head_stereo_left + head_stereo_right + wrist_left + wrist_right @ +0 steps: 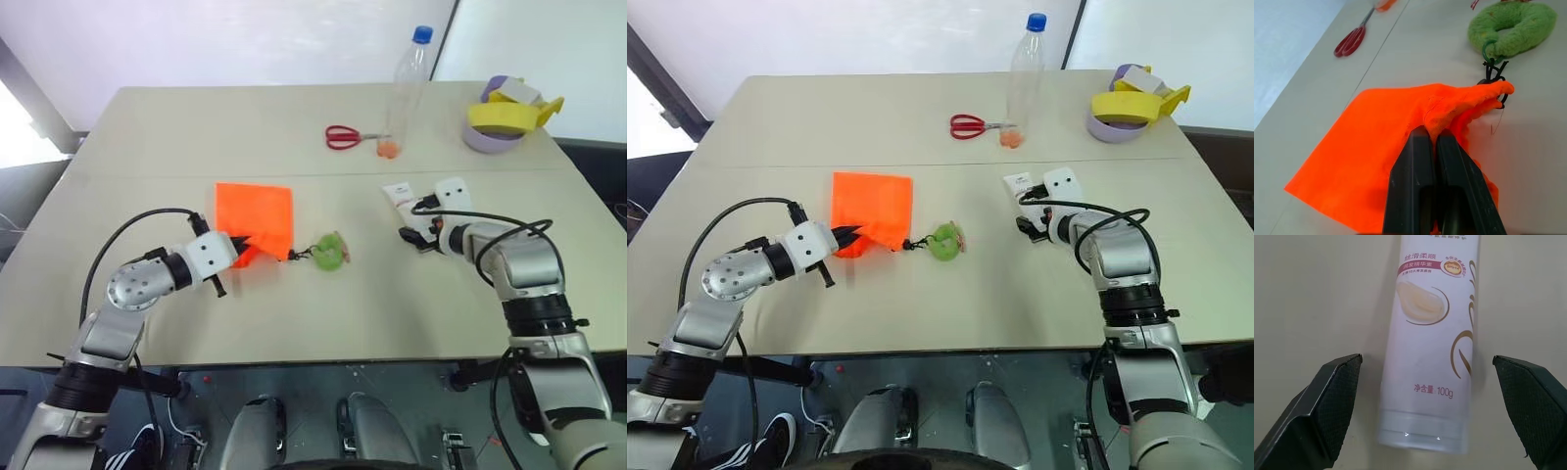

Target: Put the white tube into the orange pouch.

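The small flat white plastic squeeze tube [1427, 340] with reddish-brown print lies on the beige table [294, 323], on the far side of the green fuzzy ring toggle [330, 252] from the bright orange fabric drawstring pouch [257, 219], with the right gripper [1430, 396] poised over its capped end, jaws spread wide to either side and holding nothing. The tube looks light, smooth and a little slippery, with a soft body that would dent under pressure; a pinch across its width just above the firmer cap shoulder seems safest. The pouch is thin, limp cloth that folds easily; its dark cord runs to the toggle just beside it. The left gripper [1431, 147] is clamped tight on a bunched fold of the pouch's gathered mouth, near the toggle, likely to hold that mouth steady.
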Motion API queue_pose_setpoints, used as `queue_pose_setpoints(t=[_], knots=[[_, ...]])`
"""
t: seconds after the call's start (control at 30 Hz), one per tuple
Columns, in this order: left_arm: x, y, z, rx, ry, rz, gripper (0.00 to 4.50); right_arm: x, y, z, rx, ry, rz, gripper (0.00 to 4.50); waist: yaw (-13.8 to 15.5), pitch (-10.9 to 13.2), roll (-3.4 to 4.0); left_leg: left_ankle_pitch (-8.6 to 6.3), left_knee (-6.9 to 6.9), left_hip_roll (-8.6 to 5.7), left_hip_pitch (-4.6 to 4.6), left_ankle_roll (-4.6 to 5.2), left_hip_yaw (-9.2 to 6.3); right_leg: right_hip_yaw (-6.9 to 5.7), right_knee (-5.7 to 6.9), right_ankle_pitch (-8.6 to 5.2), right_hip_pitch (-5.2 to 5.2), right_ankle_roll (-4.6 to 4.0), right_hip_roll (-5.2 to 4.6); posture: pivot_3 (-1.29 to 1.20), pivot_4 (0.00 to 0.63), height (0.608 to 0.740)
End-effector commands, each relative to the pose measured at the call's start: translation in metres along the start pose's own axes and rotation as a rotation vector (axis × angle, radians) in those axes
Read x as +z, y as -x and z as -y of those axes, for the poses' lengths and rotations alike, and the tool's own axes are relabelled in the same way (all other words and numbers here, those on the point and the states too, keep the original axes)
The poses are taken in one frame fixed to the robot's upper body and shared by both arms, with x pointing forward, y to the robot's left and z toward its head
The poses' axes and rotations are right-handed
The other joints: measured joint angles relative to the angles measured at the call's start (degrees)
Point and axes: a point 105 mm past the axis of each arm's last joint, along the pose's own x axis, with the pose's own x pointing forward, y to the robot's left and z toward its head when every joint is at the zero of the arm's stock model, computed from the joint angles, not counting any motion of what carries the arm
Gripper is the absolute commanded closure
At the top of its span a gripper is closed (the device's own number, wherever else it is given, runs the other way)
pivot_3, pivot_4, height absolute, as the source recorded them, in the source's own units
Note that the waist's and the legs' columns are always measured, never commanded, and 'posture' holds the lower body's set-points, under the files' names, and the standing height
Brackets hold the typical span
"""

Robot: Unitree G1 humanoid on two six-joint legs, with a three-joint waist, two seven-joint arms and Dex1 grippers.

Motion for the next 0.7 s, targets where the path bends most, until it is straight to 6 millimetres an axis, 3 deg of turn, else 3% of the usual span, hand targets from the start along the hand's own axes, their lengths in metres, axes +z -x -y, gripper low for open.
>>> queue_pose_setpoints(t=[0.03,0.2,0.27,0.33,0.47,0.53,0.7], knots=[[0.011,0.001,-0.005,0.021,-0.044,0.035,4.50,0.007,0.001,0.006,-0.040,0.007,0.031,0.53,0.00,0.00,0.00,0.00,0.00,0.00,0.00,0.00,0.00,0.00,0.00,0.00,0.00,0.00,0.00,0.00,0.150,0.740],[0.011,0.002,-0.005,0.019,-0.047,0.032,4.50,0.013,0.005,0.004,-0.029,-0.003,0.057,2.70,-0.02,0.00,0.00,0.00,0.01,0.00,0.00,0.00,0.00,0.00,0.01,0.00,0.00,0.00,0.00,0.00,0.150,0.740],[0.011,0.003,-0.005,0.017,-0.047,0.032,4.50,0.016,0.007,0.003,-0.021,-0.009,0.070,2.78,-0.02,0.00,0.00,0.00,0.01,0.00,0.00,0.00,0.00,0.00,0.01,0.00,0.01,0.00,0.00,0.00,0.150,0.740],[0.010,0.002,-0.005,0.013,-0.043,0.030,4.50,0.031,0.017,-0.015,0.106,-0.036,0.150,2.84,-0.04,0.00,0.00,0.00,0.00,0.00,0.00,0.00,0.00,0.00,0.01,0.00,0.00,0.00,0.00,0.00,0.150,0.740],[0.011,0.002,-0.006,0.010,-0.039,0.029,4.50,0.053,0.058,-0.058,0.430,0.040,0.311,2.84,-0.06,0.00,0.01,0.00,-0.09,0.00,-0.05,0.00,0.00,0.00,0.00,0.00,-0.10,0.00,0.02,0.00,0.150,0.740],[0.010,0.002,-0.006,0.006,-0.041,0.028,4.50,0.043,0.085,-0.084,0.613,0.128,0.313,2.84,0.06,0.01,0.01,0.00,-0.11,0.01,-0.18,0.00,-0.01,0.00,0.00,0.00,-0.23,0.00,0.04,0.00,0.150,0.740],[0.008,0.003,-0.008,-0.012,-0.056,0.013,4.50,-0.002,0.114,-0.134,0.865,0.257,0.161,2.84,0.16,0.00,-0.02,-0.02,0.01,0.01,-0.27,0.03,-0.03,0.00,-0.09,0.00,-0.19,0.01,0.01,0.00,0.150,0.740]])
